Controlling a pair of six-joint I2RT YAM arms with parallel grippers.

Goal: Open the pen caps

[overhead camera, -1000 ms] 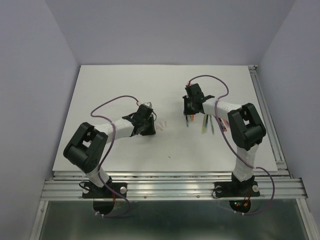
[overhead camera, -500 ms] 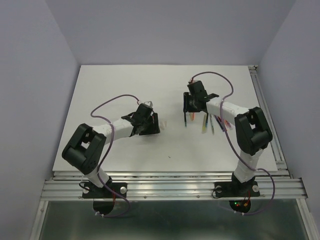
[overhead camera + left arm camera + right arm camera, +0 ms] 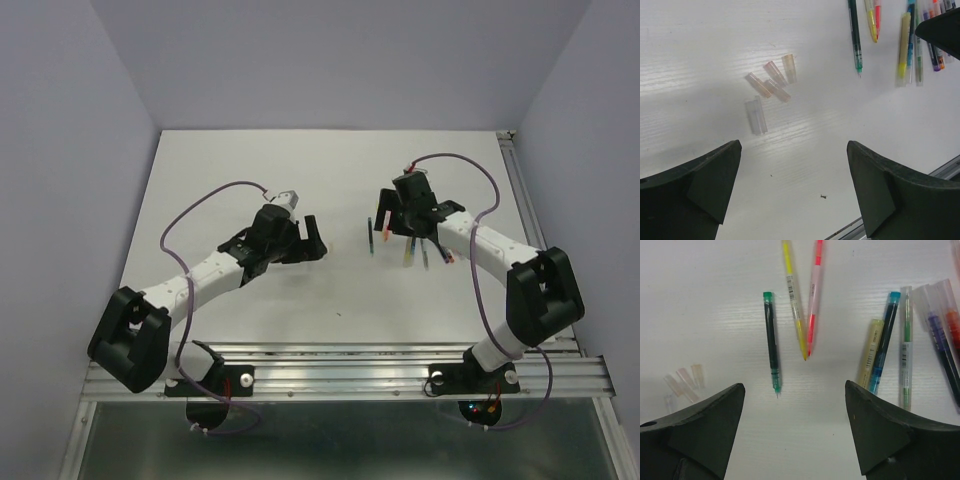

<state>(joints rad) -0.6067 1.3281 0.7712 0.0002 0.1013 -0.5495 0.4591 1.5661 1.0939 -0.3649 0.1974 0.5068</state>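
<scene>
Hovering over the bench point(image 3: 220, 170), the left hand point(image 3: 792, 150) is spread wide and holds nothing. Below it lie the loose pen caps point(image 3: 769, 89), a small cluster of pale tubes, some of them touching. The right hand point(image 3: 792, 389) is likewise wide and empty above the pens point(image 3: 870, 357). A green pen point(image 3: 772, 342) lies alone. Just beside it a yellow pen point(image 3: 794, 295) and a pink pen point(image 3: 813, 300) meet at their tips in a V, and the others lie bunched farther right. The caps lie apart from the pens, to their left in the right wrist view.
</scene>
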